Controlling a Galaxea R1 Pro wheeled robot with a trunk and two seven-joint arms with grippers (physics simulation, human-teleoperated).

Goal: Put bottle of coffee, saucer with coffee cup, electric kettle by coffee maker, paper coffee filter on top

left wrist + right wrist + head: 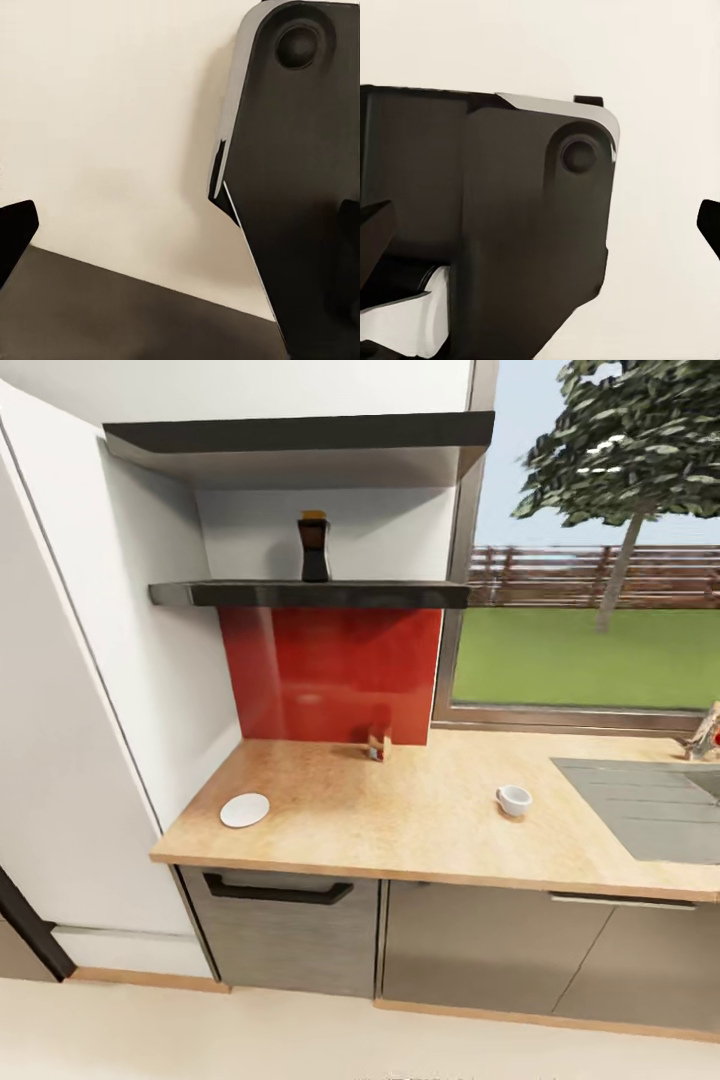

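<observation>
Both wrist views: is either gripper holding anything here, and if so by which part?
Nothing is held. The fingertips at each wrist view's edges are spread with nothing between them; bottle of coffee stands on the kitchen shelf.

Red backsplash (330, 670); sink (650, 805); window (590, 550).

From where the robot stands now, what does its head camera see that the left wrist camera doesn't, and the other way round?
Head view: the bottle of coffee on the kitchen shelf, and the saucer and coffee cup set apart on the kitchen countertop, beside a sink.
Left wrist view: a dark robot part up close and the tips of the left jaws, spread wide.
Shared: a pale cream surface, possibly the floor; I cannot tell.
</observation>
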